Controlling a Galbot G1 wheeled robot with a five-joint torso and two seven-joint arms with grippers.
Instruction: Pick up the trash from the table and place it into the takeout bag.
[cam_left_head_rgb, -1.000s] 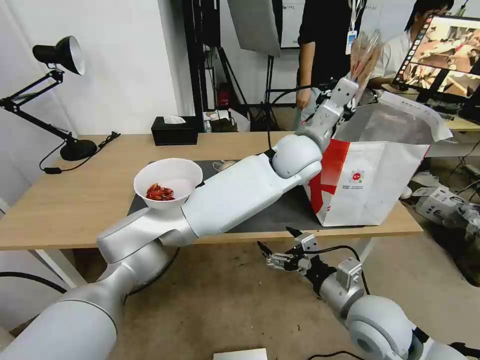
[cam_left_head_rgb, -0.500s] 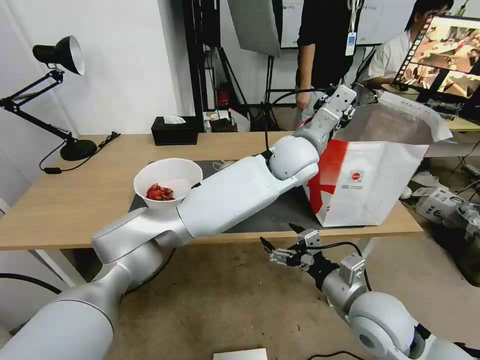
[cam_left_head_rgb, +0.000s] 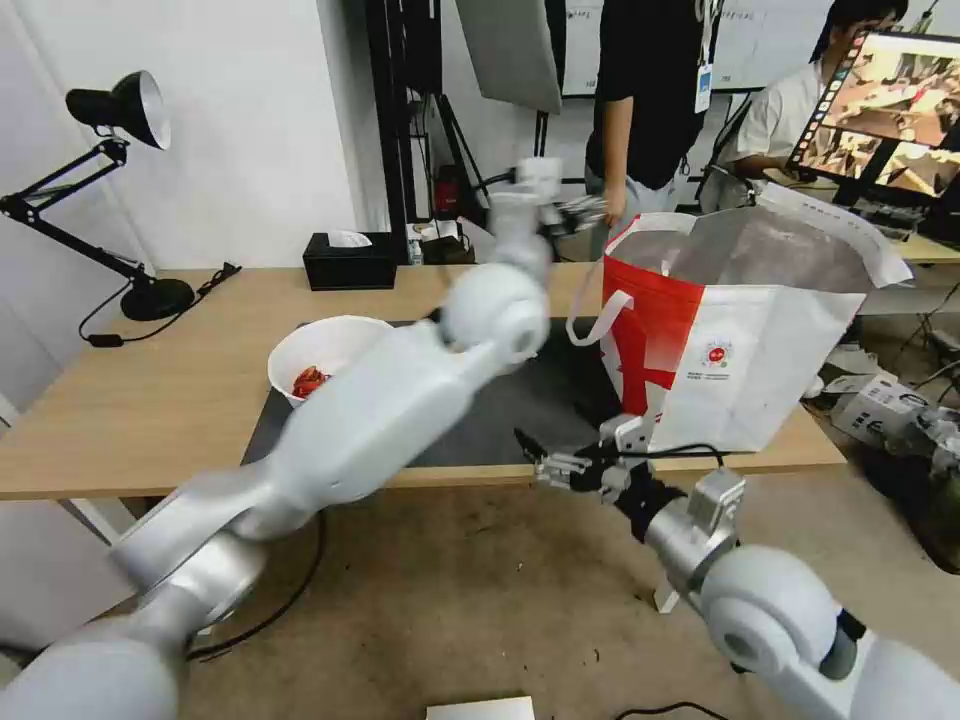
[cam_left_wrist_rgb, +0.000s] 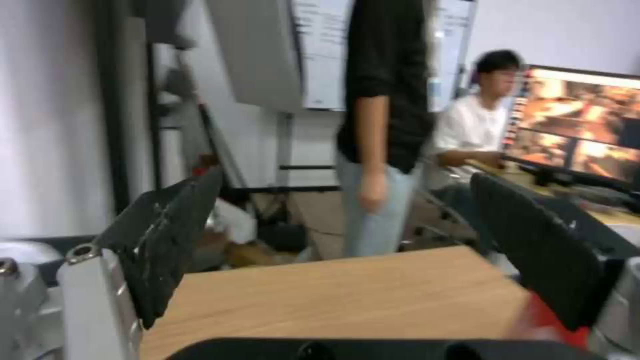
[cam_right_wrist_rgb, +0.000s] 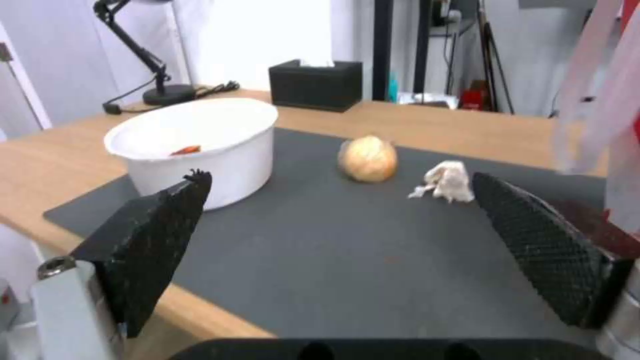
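Observation:
The red-and-white takeout bag stands open on the right end of the table. My left gripper is open and empty, raised in the air beside the bag's left rim. A white bowl with red shell scraps sits on the dark mat. A beige ball and a crumpled white tissue lie on the mat to its right. My right gripper is open at the table's front edge, facing this trash.
A black tissue box sits at the table's back edge and a black desk lamp at its left end. Two people and a monitor are behind the table. Boxes lie on the floor at right.
My left arm held a crumpled piece of clear plastic above the bag, lowered to the bag's mouth, then swung left and away with an open, empty gripper. My right gripper rose slightly toward the table edge.

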